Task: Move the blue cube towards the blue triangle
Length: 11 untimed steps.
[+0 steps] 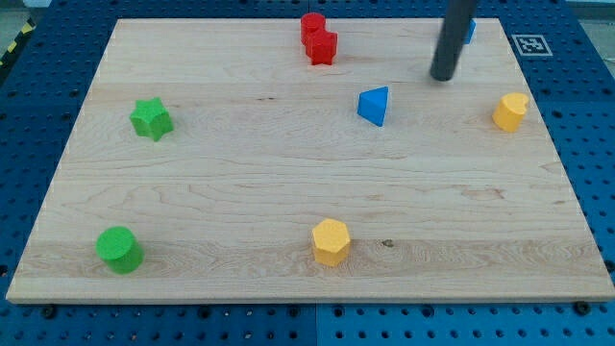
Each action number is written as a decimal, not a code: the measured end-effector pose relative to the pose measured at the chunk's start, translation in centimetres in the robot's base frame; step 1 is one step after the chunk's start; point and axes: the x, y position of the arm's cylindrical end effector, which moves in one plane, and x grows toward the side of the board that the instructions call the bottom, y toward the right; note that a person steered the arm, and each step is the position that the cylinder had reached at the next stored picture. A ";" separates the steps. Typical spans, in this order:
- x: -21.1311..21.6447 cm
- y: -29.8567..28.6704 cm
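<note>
Camera view: my tip [443,77] rests on the board [240,202] near its top right corner. No fingers on this rig, only a bare rod, so nothing opens or grips and nothing is held.

Blue cube [470,30] sits just behind the rod at the view's top right, mostly hidden; only a blue sliver shows. Blue triangle [374,105] lies below and to the view's left of my tip, near but apart.

Judgement: my tip stands between cube and triangle, the wrong side for pushing. I should go round to the cube's far upper-right side, then push down-left along the line to the triangle, slowly, keeping contact centred so the cube does not spin off.

Writing: none readable. A black-and-white square marker [528,44] sits just off the board's top right corner.
</note>
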 end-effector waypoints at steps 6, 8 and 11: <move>-11.6 4.5; -9.1 2.0; -9.0 -6.7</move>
